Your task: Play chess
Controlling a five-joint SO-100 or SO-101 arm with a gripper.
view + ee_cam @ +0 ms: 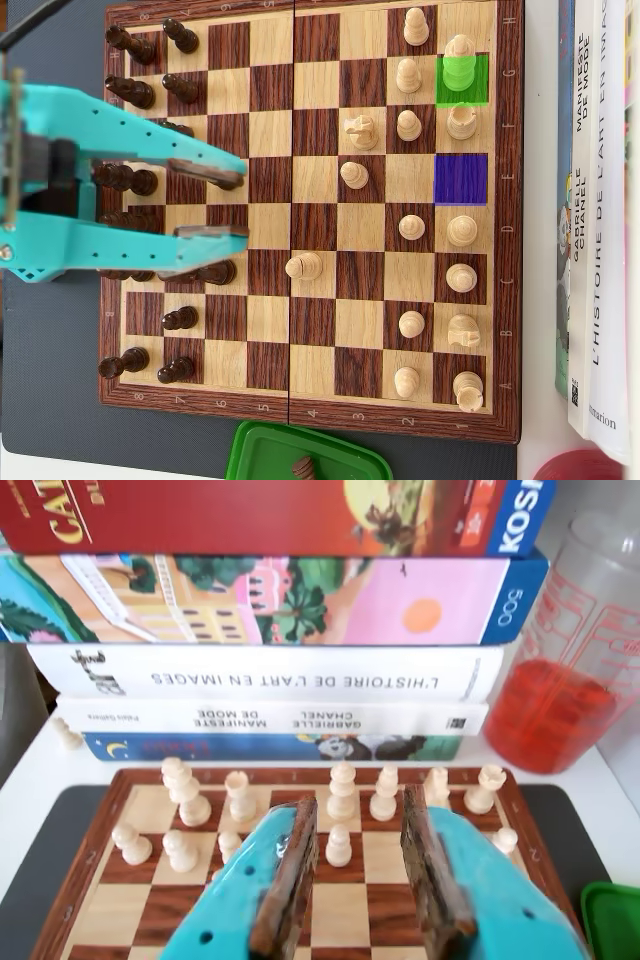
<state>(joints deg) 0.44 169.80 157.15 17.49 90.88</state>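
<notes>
Turquoise gripper [360, 880], nearest the wrist camera at the bottom of the frame, hangs with its two brown-padded jaws spread apart and nothing between them. Seen from overhead, the gripper [235, 205] reaches in from the left edge of the frame, its tips over the squares just in front of the dark pieces [135, 95] ranked along the chessboard's [300, 415] left side.

Well apart from it, at the upper right of the overhead frame, a green highlighted square [462, 98] holds a light piece [460, 62] on the outermost file, its exact type too small to tell. Two squares below it in the frame lies an empty blue highlighted square [460, 178], with another light piece on the square between them. If green marks the piece to move and blue its destination, as seems likely, the arm must cross a little over half the board rightward and toward the top of the frame.

Cream-coloured and upright, the piece is narrow enough for the jaws. Close neighbours below and to the left of it in the overhead frame could be knocked.

Beyond the board in the wrist view rise stacked books [270, 670] and a measuring jug [575, 660] with red liquid.
</notes>
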